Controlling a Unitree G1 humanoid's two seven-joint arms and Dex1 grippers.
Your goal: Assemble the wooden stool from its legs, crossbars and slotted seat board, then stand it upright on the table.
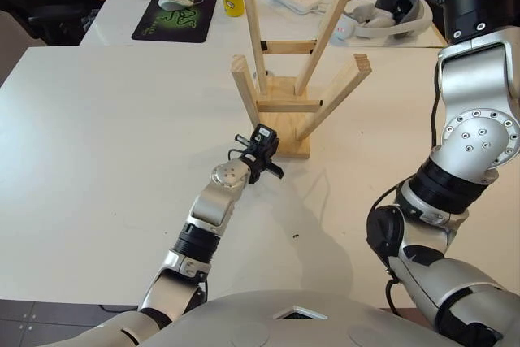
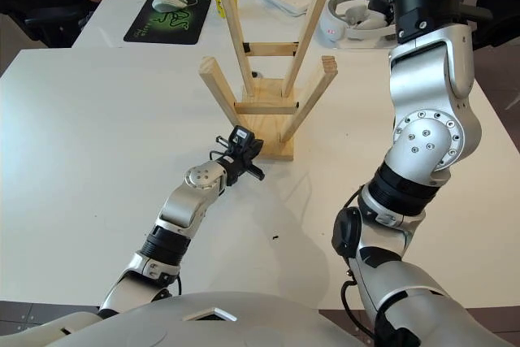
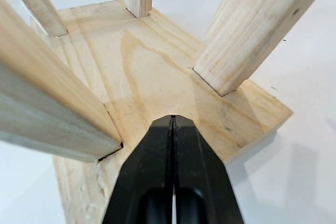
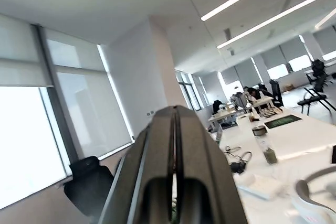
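Pine stool (image 1: 286, 91) stands inverted on the table (image 1: 97, 136), seat board (image 3: 152, 61) down; my left gripper (image 1: 270, 166), pinched together, sits at the board's near edge, far nearer than my raised, likewise-closed right gripper (image 4: 175, 111).

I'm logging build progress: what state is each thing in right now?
stool: assembled, upside down, legs pointing up.
seat board: flat on the table, legs set in it.
crossbars: fitted between the legs.
left gripper: shut, empty, at the seat board's edge.
right gripper: shut, empty, raised above the table.
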